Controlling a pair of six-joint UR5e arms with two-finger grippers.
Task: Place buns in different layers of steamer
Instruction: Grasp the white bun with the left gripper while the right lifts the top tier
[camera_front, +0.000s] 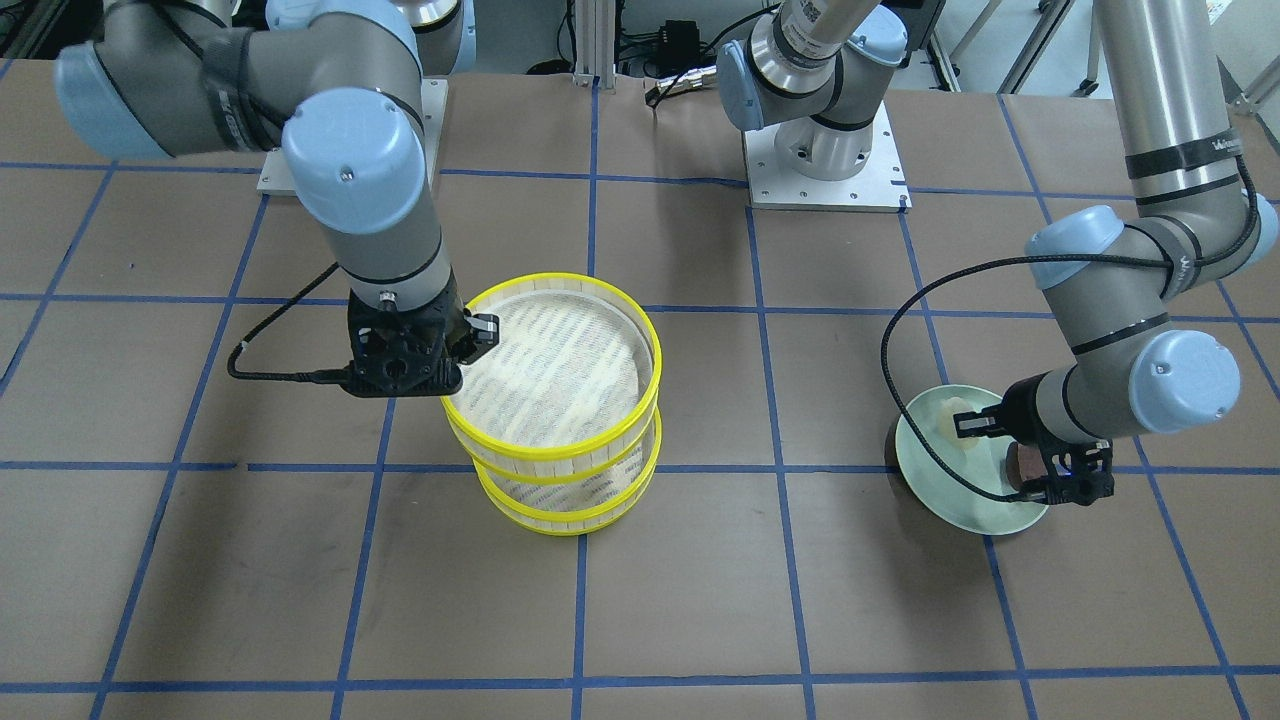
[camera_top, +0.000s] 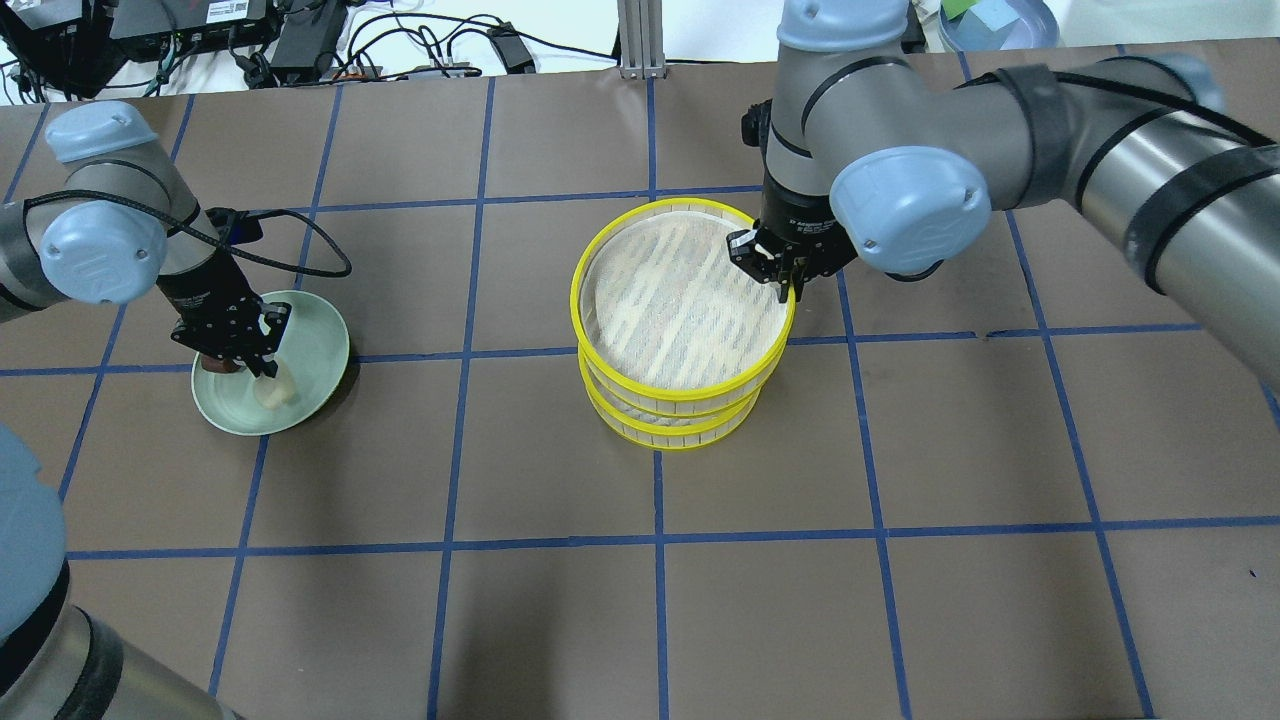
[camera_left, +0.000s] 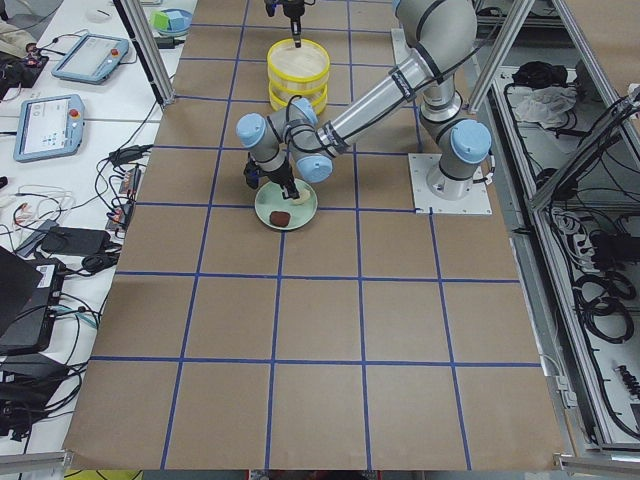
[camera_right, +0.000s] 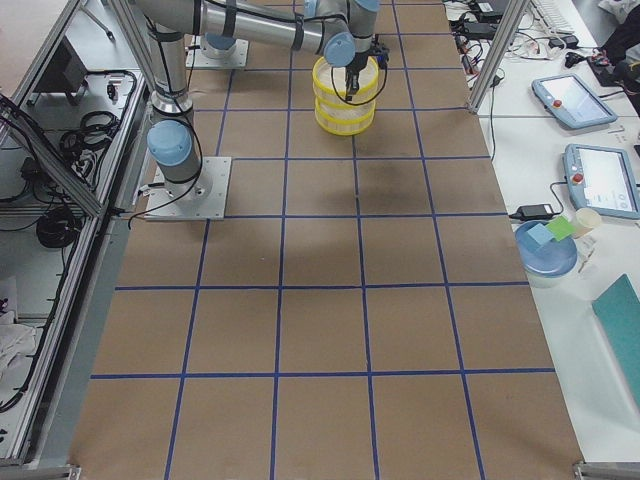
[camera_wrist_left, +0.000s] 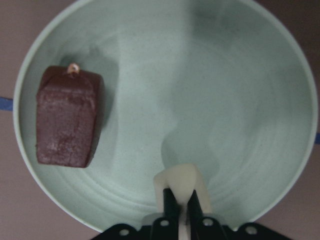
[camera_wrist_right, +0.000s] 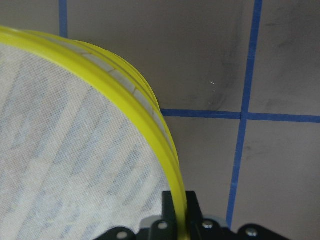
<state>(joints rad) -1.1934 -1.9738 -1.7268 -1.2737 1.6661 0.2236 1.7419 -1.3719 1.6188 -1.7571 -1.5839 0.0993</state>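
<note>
The steamer (camera_top: 690, 405) stands mid-table as two yellow-rimmed tiers, the top one lifted off the lower, with nothing on the top mesh floor (camera_front: 560, 370). My right gripper (camera_top: 778, 272) is shut on the top tier's yellow rim (camera_wrist_right: 150, 117), one finger inside and one outside. My left gripper (camera_top: 262, 358) is over the pale green plate (camera_top: 312, 340) and shut on the cream-white bun (camera_wrist_left: 181, 181), which is held up above the plate. The dark reddish-brown bun (camera_wrist_left: 67, 122) lies loose on the plate beside it and also shows in the front view (camera_front: 1022, 466).
The table is brown paper with blue tape grid lines (camera_top: 655, 520). The arm bases (camera_front: 825, 160) stand at the robot's edge. Tablets and cables (camera_left: 50, 120) lie on side benches off the table.
</note>
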